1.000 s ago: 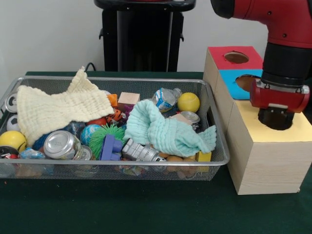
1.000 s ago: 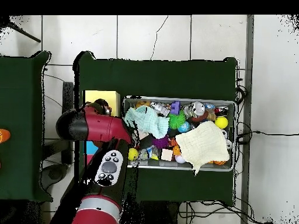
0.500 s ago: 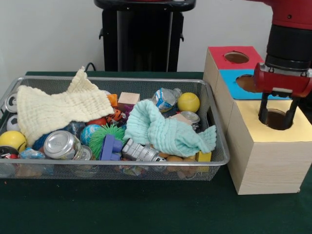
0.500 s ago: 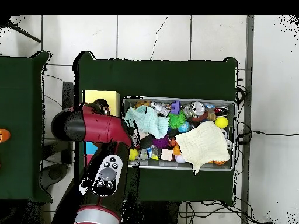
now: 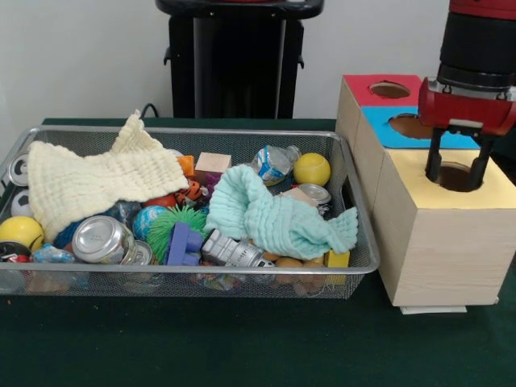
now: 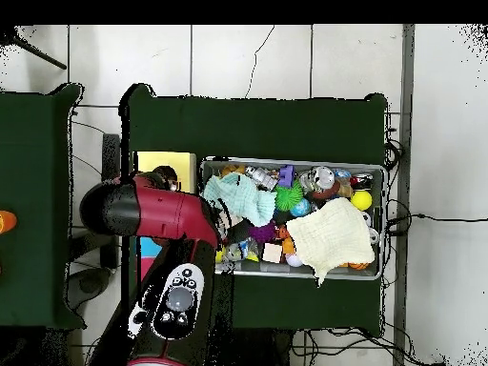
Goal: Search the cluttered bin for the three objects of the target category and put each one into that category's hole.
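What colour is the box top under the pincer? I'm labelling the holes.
Pale yellow top, under the open pincer; the front view shows it best.

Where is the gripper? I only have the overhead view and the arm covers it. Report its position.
Observer: The gripper hangs over the hole in the yellow top of the box.
Operator: Tell me whether it holds anything.
Observer: Nothing. Its fingers are spread open and empty.
Operator: List the other holes.
Observer: One in the red top and one in the blue top, both beyond the yellow one.
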